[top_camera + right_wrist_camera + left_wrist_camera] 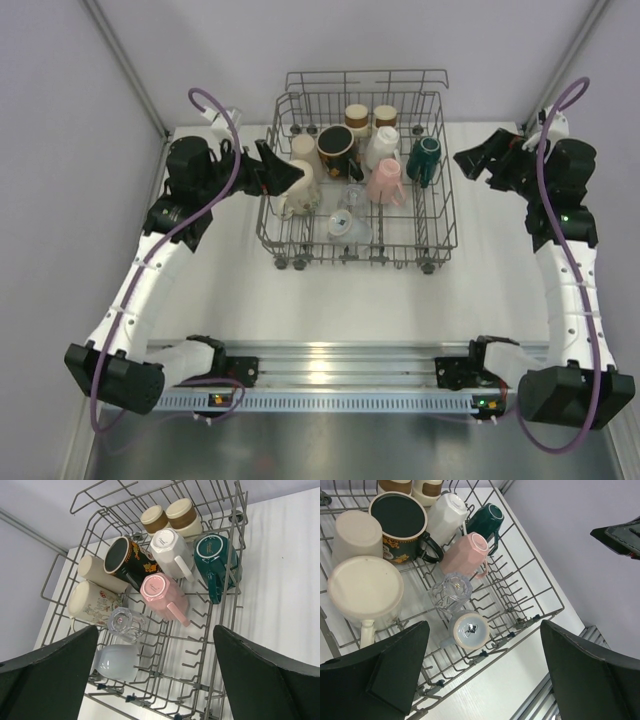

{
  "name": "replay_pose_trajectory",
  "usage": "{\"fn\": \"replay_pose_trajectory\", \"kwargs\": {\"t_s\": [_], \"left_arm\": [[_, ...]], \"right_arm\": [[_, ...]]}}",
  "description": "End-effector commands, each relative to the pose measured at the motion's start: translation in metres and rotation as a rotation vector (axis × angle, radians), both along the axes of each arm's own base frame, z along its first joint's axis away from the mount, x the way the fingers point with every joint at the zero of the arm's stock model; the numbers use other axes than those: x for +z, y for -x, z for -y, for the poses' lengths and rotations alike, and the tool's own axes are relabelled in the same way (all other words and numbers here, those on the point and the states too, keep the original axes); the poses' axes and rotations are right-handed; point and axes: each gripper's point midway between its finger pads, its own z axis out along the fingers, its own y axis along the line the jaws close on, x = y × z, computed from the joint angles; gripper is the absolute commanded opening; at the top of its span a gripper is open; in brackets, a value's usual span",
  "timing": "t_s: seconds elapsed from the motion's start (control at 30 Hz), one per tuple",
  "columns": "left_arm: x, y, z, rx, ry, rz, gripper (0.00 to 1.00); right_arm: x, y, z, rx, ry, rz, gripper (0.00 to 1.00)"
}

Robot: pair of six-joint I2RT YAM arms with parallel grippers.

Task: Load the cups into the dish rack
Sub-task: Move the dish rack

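A grey wire rack (440, 215) sits mid-way across a white counter (350, 300), seen from above. Every cup in sight is inside the rack, most with bases up. Two brown-banded cups (357, 117) stand at its far end. Next come a black mug (336, 146), a white cup (381, 145) and a green mug (424, 158). A pink cup (385, 182) is near its middle, and two cream mugs (300, 190) line its left wall. A clear glass (352, 195) and a pale cup (345, 225) lie toward its near end. No cup shows on the counter outside the rack.

The left tool (285, 172) hangs over the rack's left wall, jaws spread wide and empty, well above the cream mugs. The right tool (478, 160) hovers to the right of the rack, apart from it, also released and empty.

Loading looks finished, so the step in hand is probably a clean retreat. The left tool need not rise before swinging away from the rack, because the left wall's wires and the cream mugs sit well beneath its fingers. Nothing stands near the right tool.
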Motion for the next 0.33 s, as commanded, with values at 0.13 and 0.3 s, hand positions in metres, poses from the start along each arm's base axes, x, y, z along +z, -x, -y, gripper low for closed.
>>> {"fn": "replay_pose_trajectory", "kwargs": {"t_s": [0.13,0.3], "left_arm": [[0.0266,0.0074,-0.0012,-0.002,0.023,0.103,0.98],[0.0296,0.0093,-0.0026,0.001,0.025,0.113,0.98]], "right_arm": [[0.0311,0.0138,-0.0130,0.052,-0.016,0.125,0.99],[0.0306,0.0129,-0.0151,0.062,-0.030,0.121,0.99]]}}
